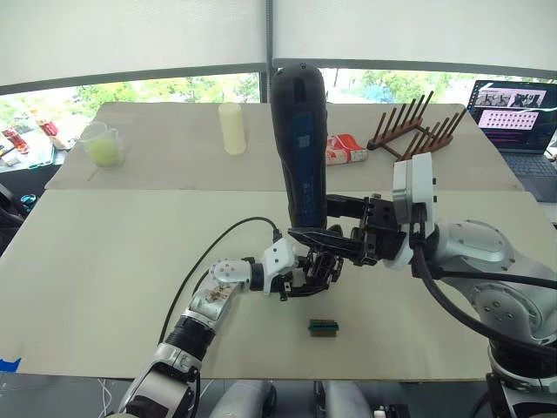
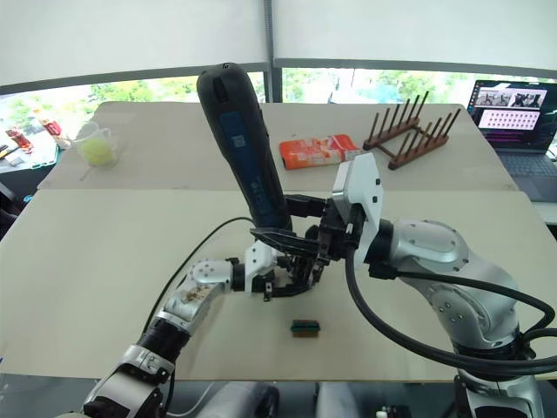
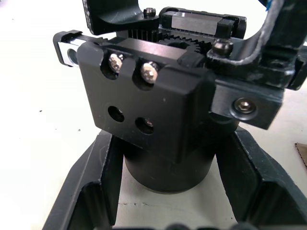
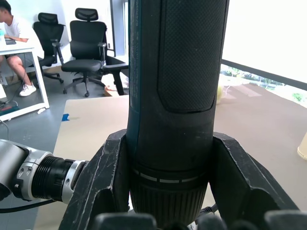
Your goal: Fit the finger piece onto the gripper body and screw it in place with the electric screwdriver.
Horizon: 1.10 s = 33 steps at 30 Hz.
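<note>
The electric screwdriver [image 1: 300,148], thick and black with a bluish side panel, stands nearly upright at mid-table. My right gripper [image 1: 329,225] is shut on its lower end, a finger [image 4: 235,182] on each side of the barrel [image 4: 177,96]. Its bit is hidden behind those fingers. Directly beneath it sits the gripper body [image 1: 315,268] on the table, with my left gripper [image 3: 165,191] shut on its round base [image 3: 168,167]. The body's front block [image 3: 144,110] shows two screws and two empty holes. I cannot tell the finger piece apart from the body's black parts.
A small green-and-brown block [image 1: 323,326] lies near the front edge. On the far table stand a clear pitcher with a green ball [image 1: 104,145], a pale yellow cup [image 1: 231,128], a red-and-white packet [image 1: 345,149] and a wooden rack [image 1: 416,126]. A laptop [image 1: 513,117] is far right.
</note>
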Available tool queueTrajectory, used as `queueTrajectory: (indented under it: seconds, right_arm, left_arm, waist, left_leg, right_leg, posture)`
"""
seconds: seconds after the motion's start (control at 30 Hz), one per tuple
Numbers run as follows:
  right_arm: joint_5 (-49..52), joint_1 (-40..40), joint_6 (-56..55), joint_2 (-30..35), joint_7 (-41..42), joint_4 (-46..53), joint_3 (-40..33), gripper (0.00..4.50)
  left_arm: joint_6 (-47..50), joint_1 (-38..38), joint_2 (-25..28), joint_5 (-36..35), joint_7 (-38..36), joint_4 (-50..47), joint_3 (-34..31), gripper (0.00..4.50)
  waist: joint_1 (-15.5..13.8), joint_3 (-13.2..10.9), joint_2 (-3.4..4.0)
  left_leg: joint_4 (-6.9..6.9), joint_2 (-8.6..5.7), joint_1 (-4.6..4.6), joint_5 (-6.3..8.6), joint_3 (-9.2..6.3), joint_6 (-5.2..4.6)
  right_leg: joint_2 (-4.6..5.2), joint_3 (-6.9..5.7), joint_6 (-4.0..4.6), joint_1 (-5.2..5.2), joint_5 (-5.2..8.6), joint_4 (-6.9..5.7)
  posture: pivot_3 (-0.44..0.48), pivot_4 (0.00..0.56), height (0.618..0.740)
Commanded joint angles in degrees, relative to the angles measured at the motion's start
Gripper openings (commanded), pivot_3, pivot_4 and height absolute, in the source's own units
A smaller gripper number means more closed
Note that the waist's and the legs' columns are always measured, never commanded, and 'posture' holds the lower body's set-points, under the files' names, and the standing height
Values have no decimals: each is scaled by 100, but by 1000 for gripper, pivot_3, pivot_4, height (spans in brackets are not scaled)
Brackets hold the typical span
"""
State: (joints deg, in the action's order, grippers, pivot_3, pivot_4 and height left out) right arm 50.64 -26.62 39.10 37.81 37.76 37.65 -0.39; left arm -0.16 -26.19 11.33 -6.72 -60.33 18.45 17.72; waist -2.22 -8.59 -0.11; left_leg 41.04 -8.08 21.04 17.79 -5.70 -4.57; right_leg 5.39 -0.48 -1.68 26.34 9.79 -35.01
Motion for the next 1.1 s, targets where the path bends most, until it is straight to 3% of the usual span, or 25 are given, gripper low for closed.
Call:
queueTrajectory:
  seconds: [0.03,1.1]
  right_arm:
    - [-2,-69,-203,-69,71,115,-131,1915]
    - [-382,-4,-214,-164,316,28,-109,1915]
  left_arm:
    - [-94,-15,-9,-46,-10,-119,10,2295]
    - [-78,7,21,-65,-9,-184,11,2295]
  waist:
    - [0,0,0]
    - [4,0,0]
  left_leg:
    - [0,0,0,0,0,0]
    - [0,0,0,0,0,0]
  right_leg:
    - [0,0,0,0,0,0]
    - [0,0,0,0,0,0]
  posture:
    - [0,150,740]
    - [0,150,740]
